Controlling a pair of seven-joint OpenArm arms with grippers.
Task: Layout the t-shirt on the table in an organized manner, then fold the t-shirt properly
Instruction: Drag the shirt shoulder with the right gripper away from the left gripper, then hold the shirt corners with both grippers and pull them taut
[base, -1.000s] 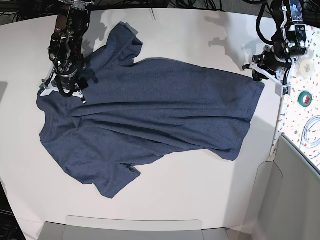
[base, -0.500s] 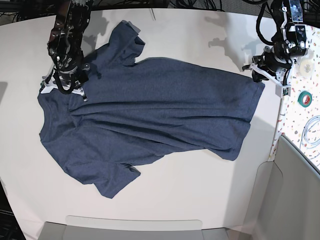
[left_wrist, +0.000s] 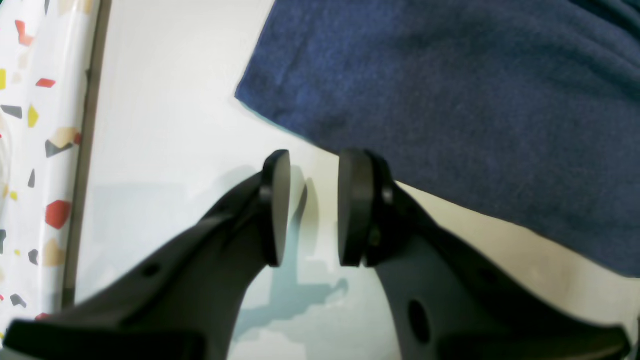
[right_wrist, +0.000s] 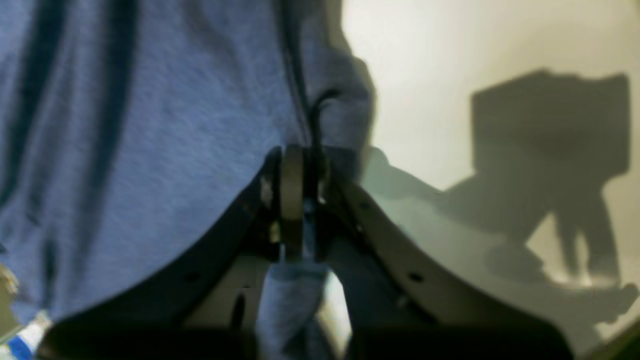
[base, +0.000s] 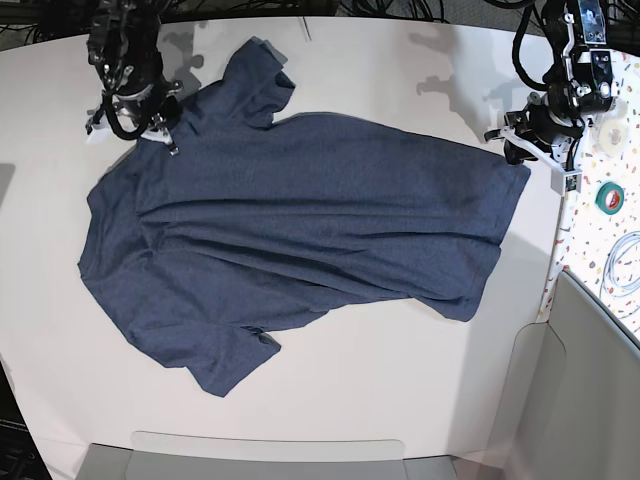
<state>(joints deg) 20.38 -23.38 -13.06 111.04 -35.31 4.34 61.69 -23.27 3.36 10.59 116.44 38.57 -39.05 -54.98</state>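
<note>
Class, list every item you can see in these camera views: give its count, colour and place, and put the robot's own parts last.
t-shirt: one, dark navy blue, spread plain side up across the table.
table: one, white, under the shirt.
speckled strip: one, white with coloured flecks, along the table's edge beside the left arm.
tape roll: one, green, on the speckled strip.
cable loop: one, white, on the strip.
right gripper: one, black, shut on the shirt's edge near the collar end.
left gripper: one, black, jaws apart and empty, just off the shirt's hem corner.
</note>
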